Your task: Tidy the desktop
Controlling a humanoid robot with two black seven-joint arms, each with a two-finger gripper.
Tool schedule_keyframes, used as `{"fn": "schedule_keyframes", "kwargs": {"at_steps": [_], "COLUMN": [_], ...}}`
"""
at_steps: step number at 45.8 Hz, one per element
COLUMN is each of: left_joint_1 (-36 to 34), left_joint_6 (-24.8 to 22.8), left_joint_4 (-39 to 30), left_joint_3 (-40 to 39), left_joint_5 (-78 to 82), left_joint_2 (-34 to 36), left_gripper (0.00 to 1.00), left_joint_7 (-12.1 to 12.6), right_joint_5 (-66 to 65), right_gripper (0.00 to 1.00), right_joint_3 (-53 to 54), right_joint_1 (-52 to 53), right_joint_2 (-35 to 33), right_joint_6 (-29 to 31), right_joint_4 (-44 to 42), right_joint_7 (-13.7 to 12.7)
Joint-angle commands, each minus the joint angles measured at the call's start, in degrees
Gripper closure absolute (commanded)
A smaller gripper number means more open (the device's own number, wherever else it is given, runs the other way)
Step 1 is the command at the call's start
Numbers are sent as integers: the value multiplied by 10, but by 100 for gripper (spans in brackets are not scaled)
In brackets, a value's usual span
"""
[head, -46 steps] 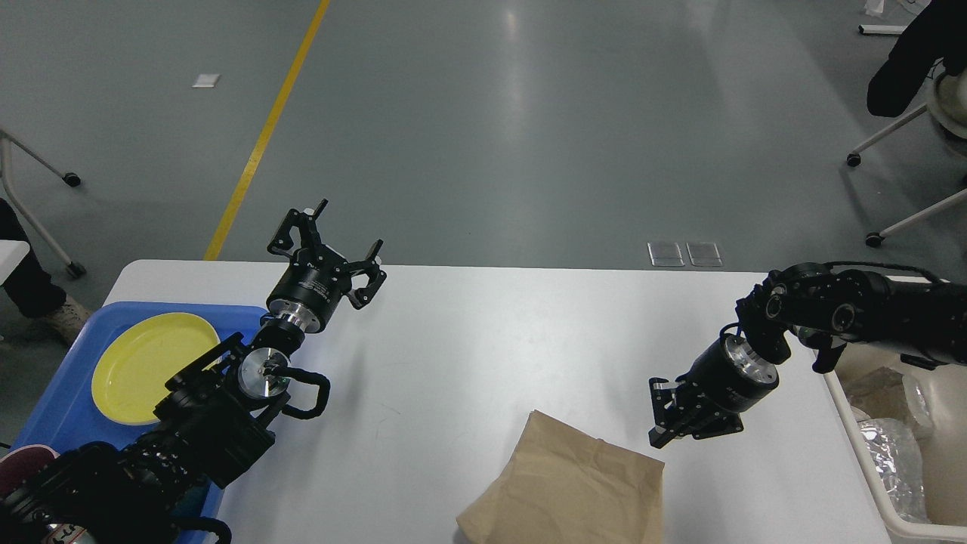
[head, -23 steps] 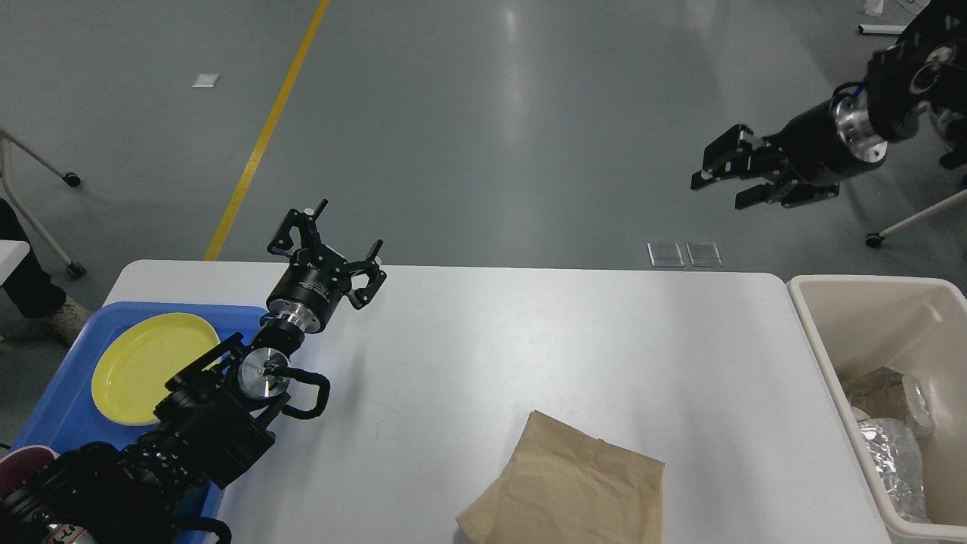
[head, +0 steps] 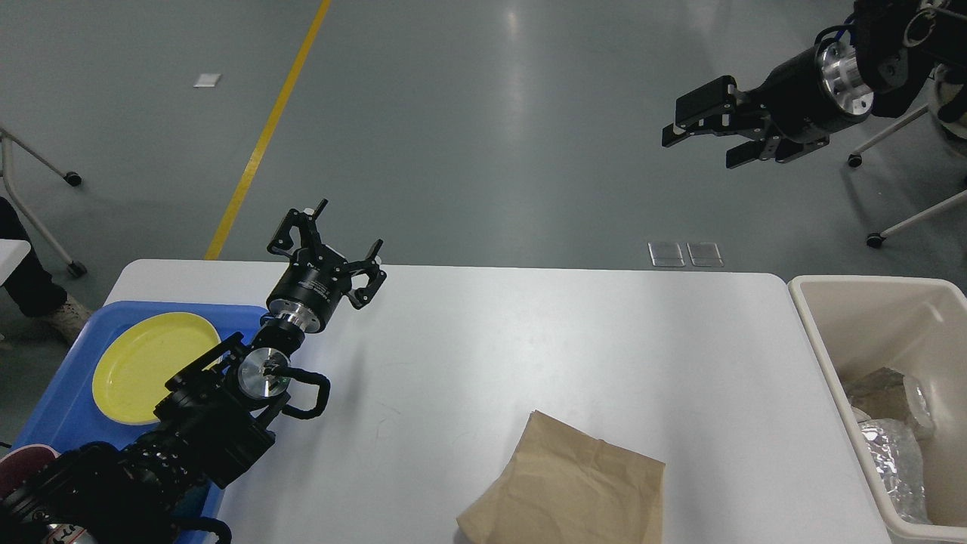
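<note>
Nearest you, a flat brown paper bag (head: 566, 483) lies on the white table (head: 529, 340) at its near edge, right of the middle; it looks like the one loose piece of litter left, so the tidying is probably not finished. On your left a blue tray (head: 60, 408) sits on the table's near left corner and carries a yellow plate (head: 143, 363), which suggests it is the place for dishes. On your right a beige bin (head: 831, 317) stands just beside the table's right edge with crumpled clear wrapping (head: 891, 446) in it, handy for rubbish. Your left hand (head: 326, 240) hangs over the table's far left part with its fingers spread and nothing between them, parked out of the way. Farthest off, your right hand (head: 699, 128) is raised high over the floor beyond the table, fingers apart and empty, well clear of the bag. You would likely bring that hand down to the bag's upper edge, since the bin is on that side.
</note>
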Motion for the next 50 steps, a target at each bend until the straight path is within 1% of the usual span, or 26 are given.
{"fn": "schedule_keyframes", "kwargs": {"at_steps": [1, 4, 6, 10, 13, 17, 21, 25, 27, 32, 39, 44, 50], "left_joint_1": [0, 0, 0, 0, 0, 0, 0, 0, 0, 0, 0, 0, 0], "left_joint_6": [0, 0, 0, 0, 0, 0, 0, 0, 0, 0, 0, 0, 0], "left_joint_4": [0, 0, 0, 0, 0, 0, 0, 0, 0, 0, 0, 0, 0], "left_joint_3": [1, 0, 0, 0, 0, 0, 0, 0, 0, 0, 0, 0, 0], "left_joint_5": [0, 0, 0, 0, 0, 0, 0, 0, 0, 0, 0, 0, 0], "left_joint_2": [0, 0, 0, 0, 0, 0, 1, 0, 0, 0, 0, 0, 0], "left_gripper": [2, 2, 2, 2, 2, 2, 2, 2, 2, 2, 2, 2, 2], "left_joint_7": [0, 0, 0, 0, 0, 0, 0, 0, 0, -1, 0, 0, 0], "right_joint_5": [0, 0, 0, 0, 0, -1, -12, -58, -89, -168, -262, -293, -319], "right_gripper": [0, 0, 0, 0, 0, 0, 0, 0, 0, 0, 0, 0, 0], "right_joint_3": [61, 84, 96, 113, 116, 111, 99, 38, 6, -43, -44, -46, -47], "right_joint_1": [-43, -74, -97, -134, -157, -186, -218, -231, -235, -256, -274, -288, -284], "right_joint_2": [-42, -57, -60, -65, -65, -58, -49, -31, -24, -14, -12, -4, 20], "right_joint_6": [18, 29, 37, 51, 59, 59, 60, 54, 47, 20, -15, -44, -51], "right_joint_4": [50, 74, 81, 86, 90, 92, 91, 83, 76, 62, 64, 67, 66], "right_joint_7": [4, 6, 14, 38, 44, 42, 33, 14, 9, 8, 8, 8, 7]}}
